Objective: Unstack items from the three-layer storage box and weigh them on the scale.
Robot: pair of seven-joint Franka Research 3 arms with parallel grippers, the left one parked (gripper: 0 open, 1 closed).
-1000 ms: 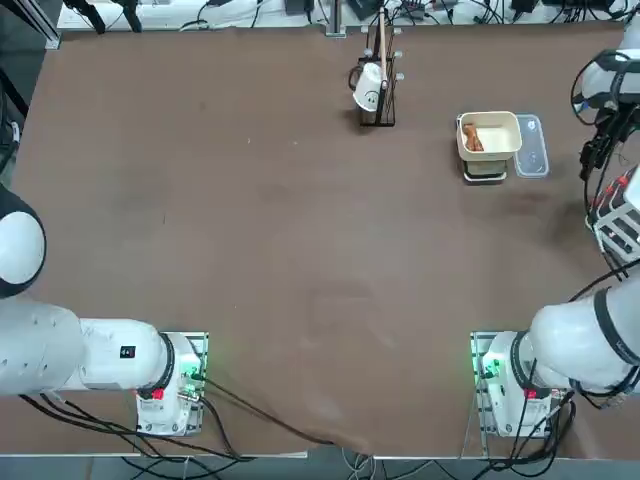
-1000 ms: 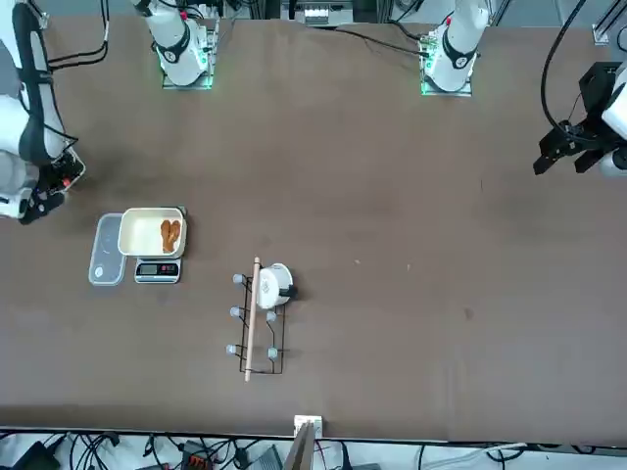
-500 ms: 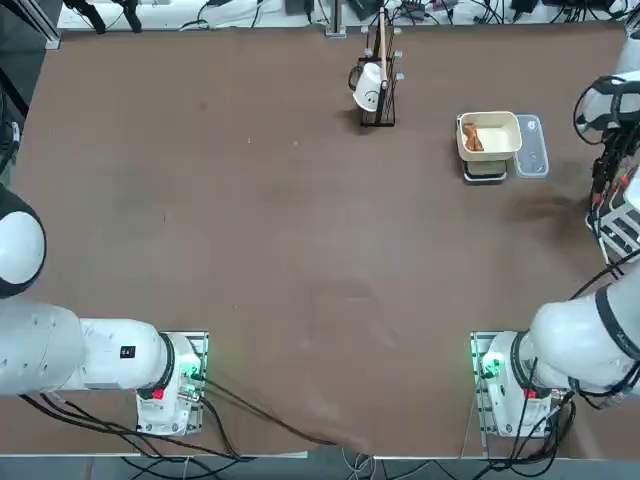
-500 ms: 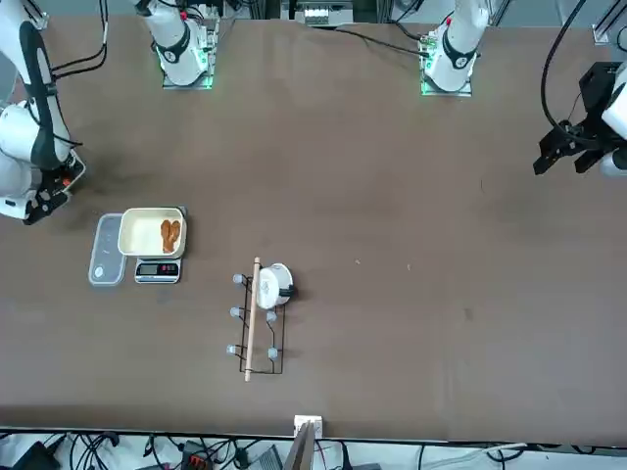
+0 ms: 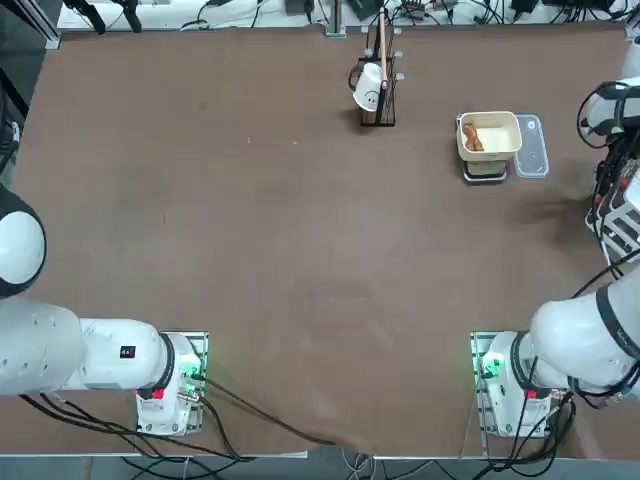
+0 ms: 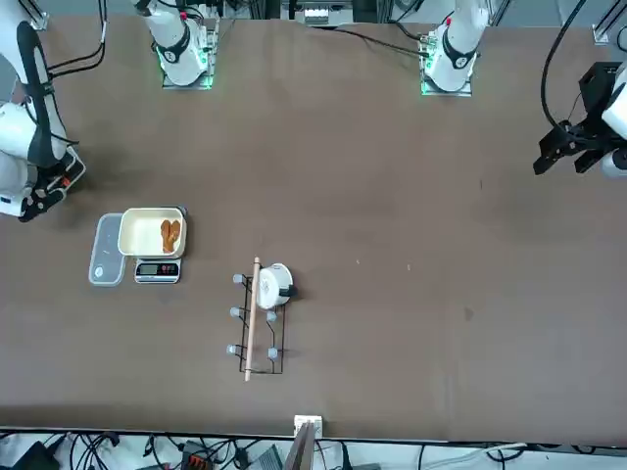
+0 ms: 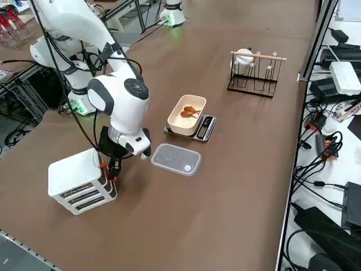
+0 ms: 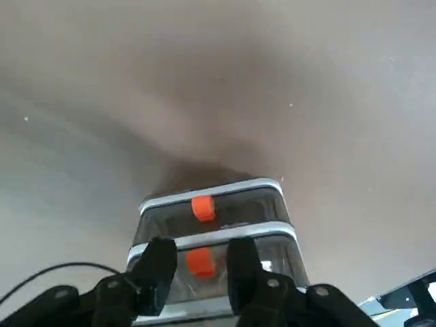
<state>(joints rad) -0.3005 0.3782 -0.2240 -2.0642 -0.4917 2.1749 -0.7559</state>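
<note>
Brown tabletop [image 7: 237, 186] fills every view, with cables and gear along its far and side edges. At the robot's right edge stands the box [image 7: 79, 182], a white stack of 3 drawers with orange tabs. The right gripper [image 8: 197, 269] sits right at its front: in the wrist view its 2 fingers [image 8: 158, 267] are spread a little, one on each side of an orange tab [image 8: 200, 262], not visibly pinching it.

The scale [image 7: 193, 123] stands well apart from the box, toward the table's far side, and its cream tray [image 5: 503, 131] already holds 2 brown pieces [image 7: 190, 112]. So I judge about 2 items weighed, and a 3rd, which no view shows, probably left inside the box; the step in hand looks like pulling a drawer.

A clear lid [image 7: 176, 159] lies flat between box and scale, just beside the scale, and could be clipped on a low carry. The box is close to the table's edge, so a hard tug might drag it off. A black rack with a white cup [image 7: 245, 57] stands beyond the scale, out of the way. Everywhere else there is wide free room.
</note>
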